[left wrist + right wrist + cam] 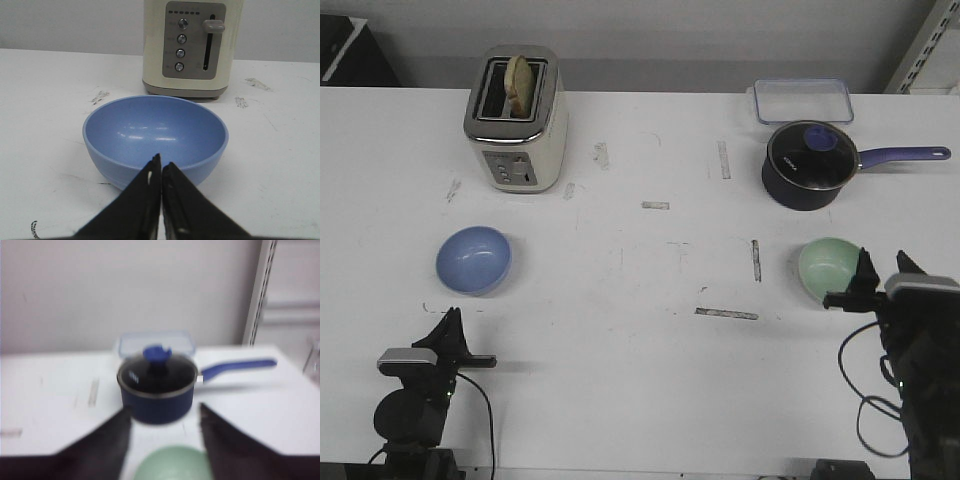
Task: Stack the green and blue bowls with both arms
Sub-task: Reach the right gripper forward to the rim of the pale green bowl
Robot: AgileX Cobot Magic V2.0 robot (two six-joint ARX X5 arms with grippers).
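The periwinkle blue bowl [473,259] sits upright on the white table at the left. My left gripper [450,320] is shut and empty, just short of it on the near side; in the left wrist view the bowl [155,132] lies right beyond the closed tips [161,162]. The pale mint green bowl [828,267] sits upright at the right. My right gripper [883,266] is open, just to its near right; in the blurred right wrist view the green bowl [172,464] shows between the spread fingers [162,410].
A cream toaster [515,118] with bread stands behind the blue bowl. A dark lidded saucepan [807,163] with a purple handle stands behind the green bowl, a clear plastic container [802,100] behind it. Tape marks dot the table [650,260].
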